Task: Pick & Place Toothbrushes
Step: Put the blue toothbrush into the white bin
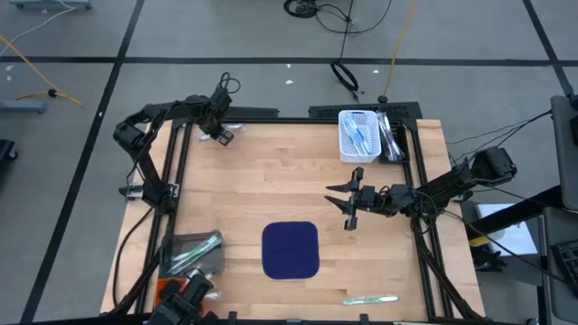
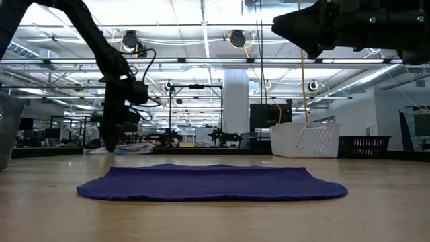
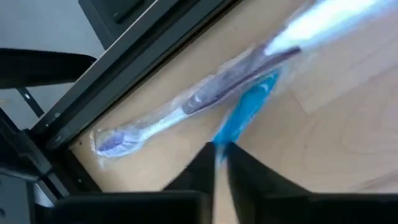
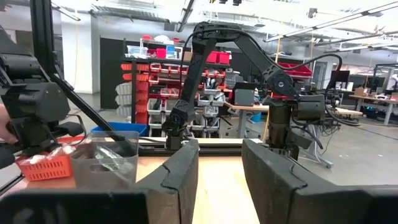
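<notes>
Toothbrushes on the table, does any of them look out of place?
One wrapped toothbrush lies alone at the near right table edge, away from the white basket and clear bin. Another lies at the far left edge, where the left claw pinches its blue end.

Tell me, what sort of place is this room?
Most likely a robotics lab or workshop in an industrial hall. Two robot arms work at a framed wooden table, red parts bins line shelves behind, and bare ceiling trusses with strip lights run overhead.
</notes>
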Available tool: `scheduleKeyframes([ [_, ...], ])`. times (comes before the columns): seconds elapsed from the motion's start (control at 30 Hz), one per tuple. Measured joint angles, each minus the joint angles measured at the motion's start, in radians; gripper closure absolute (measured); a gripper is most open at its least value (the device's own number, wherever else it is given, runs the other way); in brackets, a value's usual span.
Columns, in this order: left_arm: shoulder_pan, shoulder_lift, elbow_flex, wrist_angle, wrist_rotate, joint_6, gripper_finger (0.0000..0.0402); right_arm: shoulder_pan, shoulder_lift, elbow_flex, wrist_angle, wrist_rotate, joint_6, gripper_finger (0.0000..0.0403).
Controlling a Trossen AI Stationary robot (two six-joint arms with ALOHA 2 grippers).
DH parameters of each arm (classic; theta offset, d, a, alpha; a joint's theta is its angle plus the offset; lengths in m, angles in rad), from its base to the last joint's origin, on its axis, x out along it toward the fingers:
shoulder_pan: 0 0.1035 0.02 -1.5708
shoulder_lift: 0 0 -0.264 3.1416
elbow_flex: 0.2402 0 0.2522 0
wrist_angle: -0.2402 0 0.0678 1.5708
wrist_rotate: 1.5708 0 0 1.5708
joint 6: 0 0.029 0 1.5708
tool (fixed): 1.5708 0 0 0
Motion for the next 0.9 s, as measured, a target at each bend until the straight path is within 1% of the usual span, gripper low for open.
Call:
scheduleKeyframes([
  [0.03, -0.001, 0.000, 0.000, 0.000, -0.007, 0.006, 0.0382, 0.000, 0.000, 0.000, 0.000, 0.000, 0.000, 0.0287],
  [0.07, -0.001, 0.000, 0.000, -0.001, -0.014, 0.006, 0.0391, 0.000, 0.000, 0.000, 0.000, 0.000, 0.000, 0.0287],
  [0.2, 0.000, -0.001, 0.000, -0.009, -0.020, 0.011, 0.0399, 0.000, 0.000, 0.000, 0.000, -0.001, 0.000, 0.0287],
  [0.47, -0.020, -0.049, -0.001, -0.062, -0.021, 0.025, 0.0401, -0.004, 0.000, 0.000, 0.002, -0.001, 0.000, 0.0287],
  [0.7, -0.057, -0.135, -0.001, -0.089, -0.022, 0.019, 0.0401, -0.022, 0.000, 0.000, -0.001, -0.001, 0.000, 0.0287],
  [0.9, -0.111, -0.211, -0.001, -0.146, 0.012, -0.017, 0.0402, -0.040, 0.000, 0.000, -0.001, -0.001, 0.001, 0.0287],
])
